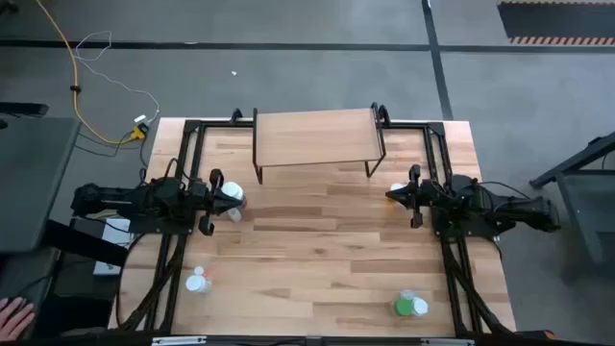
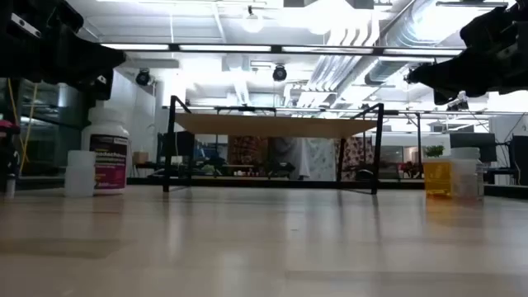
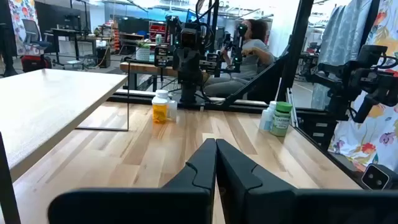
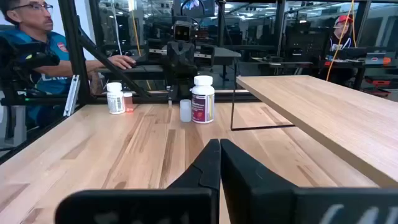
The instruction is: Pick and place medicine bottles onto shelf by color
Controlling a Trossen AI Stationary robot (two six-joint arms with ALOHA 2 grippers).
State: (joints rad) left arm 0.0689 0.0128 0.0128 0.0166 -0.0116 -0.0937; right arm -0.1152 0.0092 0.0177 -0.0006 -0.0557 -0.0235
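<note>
Left gripper (image 1: pixel 233 195) hovers over the table's left side, jaws clenched w/ nothing between them; the left wrist view shows the fingertips (image 3: pixel 211 152) meeting. Right gripper (image 1: pixel 392 195) mirrors it on the right side, also clenched empty, fingertips (image 4: pixel 214 152) touching.

The shelf (image 1: pixel 315 137) stands bare at the far edge, between the two grippers and beyond both.

High view partly hides the bottles near the left jaws under the arm. The right wrist view shows them plainly: a tall white bottle (image 4: pixel 203 99) w/ a small clear one (image 4: pixel 185 110) just beside it.

The orange bottle (image 3: pixel 160 112) sits under the right jaws, clear only in the left wrist & low views.

Green bottle (image 1: pixel 407 305) is well apart from the right jaws, near the table's front edge. White and reddish bottles (image 1: pixel 197 281) stand well apart from the left jaws, front-left.
</note>
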